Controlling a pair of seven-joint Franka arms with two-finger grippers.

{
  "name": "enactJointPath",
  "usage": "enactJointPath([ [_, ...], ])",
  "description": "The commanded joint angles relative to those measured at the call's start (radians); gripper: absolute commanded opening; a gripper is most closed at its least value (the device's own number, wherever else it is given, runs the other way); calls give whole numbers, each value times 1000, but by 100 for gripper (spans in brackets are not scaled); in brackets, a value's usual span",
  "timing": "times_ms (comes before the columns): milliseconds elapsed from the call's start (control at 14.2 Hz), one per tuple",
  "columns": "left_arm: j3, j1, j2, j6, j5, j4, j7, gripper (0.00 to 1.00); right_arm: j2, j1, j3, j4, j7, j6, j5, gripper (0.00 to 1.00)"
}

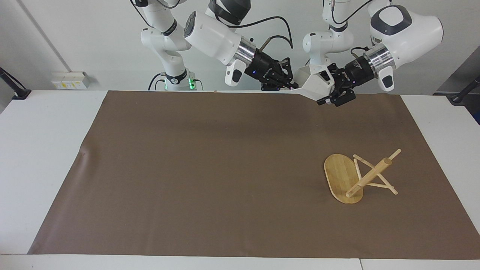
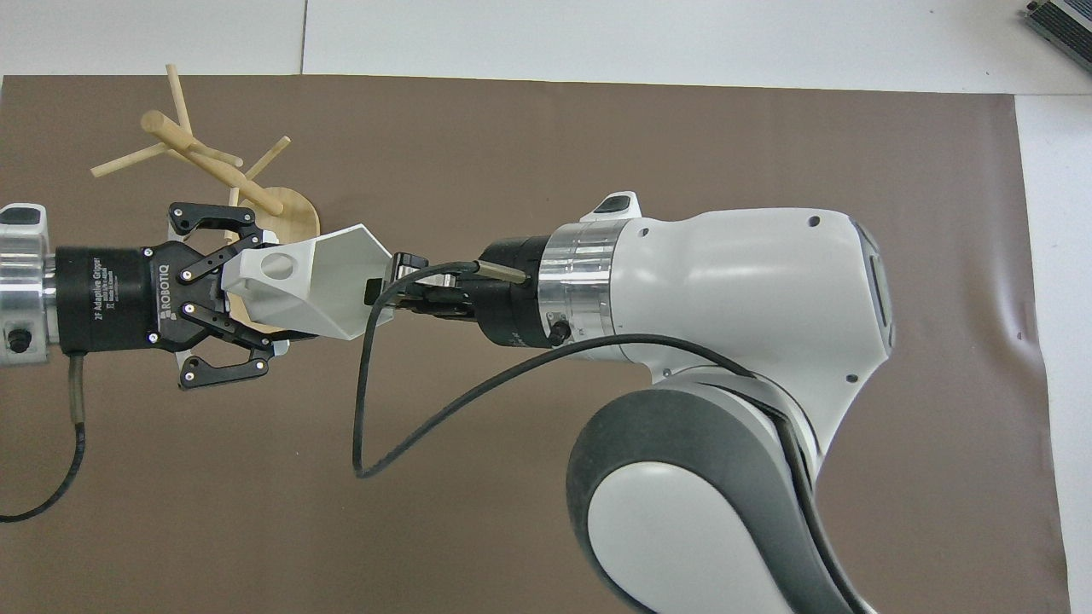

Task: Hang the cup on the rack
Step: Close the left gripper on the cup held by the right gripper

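The white faceted cup (image 1: pixel 313 85) (image 2: pixel 328 281) hangs on its side in the air over the brown mat. Each arm holds one end of it. My right gripper (image 1: pixel 291 85) (image 2: pixel 386 290) is shut on the cup's rim. My left gripper (image 1: pixel 330 90) (image 2: pixel 266 288) is shut on the cup's bottom end, beside the blocky handle with its round hole. The bamboo rack (image 1: pixel 369 175) (image 2: pixel 209 162) stands upright on the mat toward the left arm's end. Its oval base (image 1: pixel 339 174) (image 2: pixel 297 215) lies flat and its pegs stick out above the mat.
The brown mat (image 1: pixel 210 168) covers most of the white table. The right arm's bulky forearm (image 2: pixel 734 290) stretches over the middle of the mat in the overhead view, and a black cable (image 2: pixel 444 426) loops below it.
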Motion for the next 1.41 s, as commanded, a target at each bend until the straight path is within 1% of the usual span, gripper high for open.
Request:
enactJointPath([
  [0,7,-10,-9,5,-6,2,-17,0,1,-15,24,0,14,2,22,0],
  [282,10,-3,-9,10,3,-2,-31,0,1,-15,24,0,15,2,22,0],
  [494,8,-3,-12,8,66,-7,-28,0,1,-15,24,0,17,-3,24,0],
  [847,10,-2,-12,10,86,-8,-38,0,3,-16,24,0,20,-1,25,0],
  [918,10,0,-12,10,86,-8,-42,0,3,-16,24,0,36,-1,25,9],
  [989,10,0,-12,10,86,-8,-42,0,1,-16,24,0,50,0,25,26],
  [1059,10,1,-12,10,86,-8,-42,0,3,-16,24,0,53,0,25,37],
  [1201,10,3,-12,8,86,-7,-42,0,3,-16,24,-1,53,2,24,47],
  [1271,10,3,-12,8,86,-7,-42,0,1,-16,24,-1,53,2,24,60],
  [1342,10,3,-12,7,86,-7,-42,0,1,-16,24,-1,53,2,24,95],
])
